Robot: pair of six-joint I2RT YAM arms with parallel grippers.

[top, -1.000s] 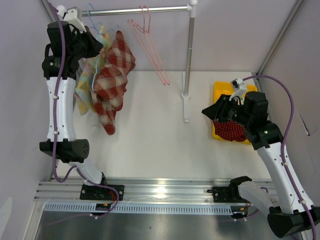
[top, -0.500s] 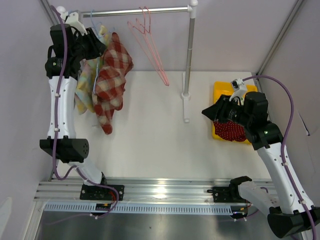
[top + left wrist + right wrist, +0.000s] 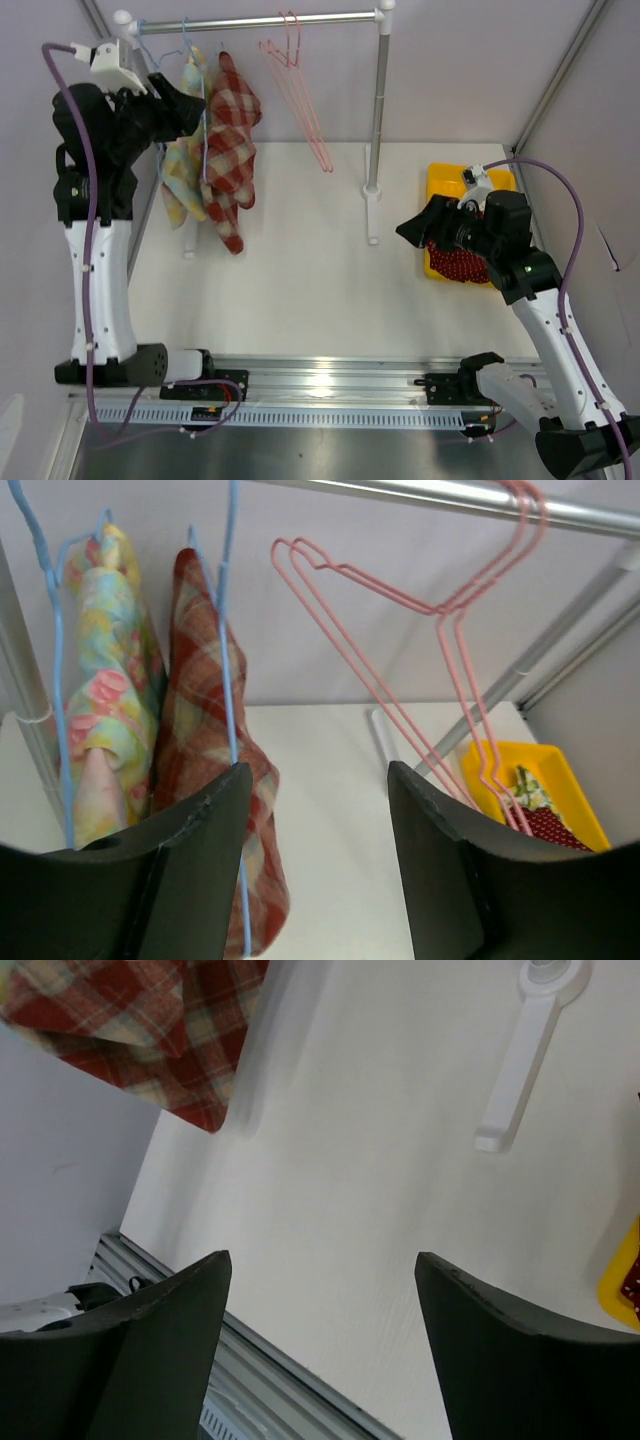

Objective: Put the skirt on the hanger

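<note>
A red plaid skirt hangs on a blue wire hanger hooked over the metal rail at the upper left. My left gripper stands just left of it, open. In the left wrist view the jaws are apart with nothing between them, and the skirt is beside the left finger. My right gripper hovers open over the table by the yellow tray. In the right wrist view its fingers are spread wide and hold nothing.
A floral garment hangs on another blue hanger left of the skirt. Two bare pink hangers hang mid-rail. The rack post and foot stand mid-table. A yellow tray holds a red dotted garment.
My left gripper opened and let go of the hanger, and the arm drew back to the left. The skirt now hangs free on the rail. My right gripper opened wider.
</note>
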